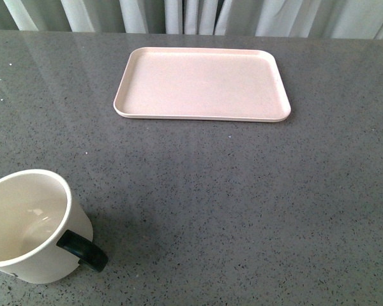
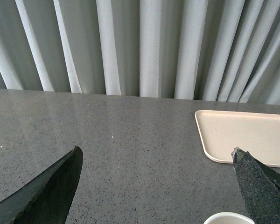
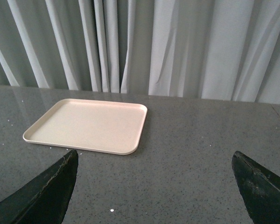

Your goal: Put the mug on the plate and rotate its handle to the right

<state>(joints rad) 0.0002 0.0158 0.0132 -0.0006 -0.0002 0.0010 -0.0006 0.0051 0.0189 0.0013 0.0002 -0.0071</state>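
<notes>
The grey bench (image 1: 242, 191) carries the plate (image 1: 202, 83) at far centre, long axis left to right. The mug (image 1: 32, 223) stands upright at the near left, well apart from it, with its handle (image 1: 83, 250) pointing right and nearward. The left fingers (image 2: 46, 191) and right fingers (image 3: 46, 191) are spread, holding nothing.

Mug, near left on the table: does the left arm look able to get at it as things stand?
Probably yes. The mug stands alone on the table, the plate well beyond it, and the open left gripper has the mug's rim close by in its wrist view.
</notes>
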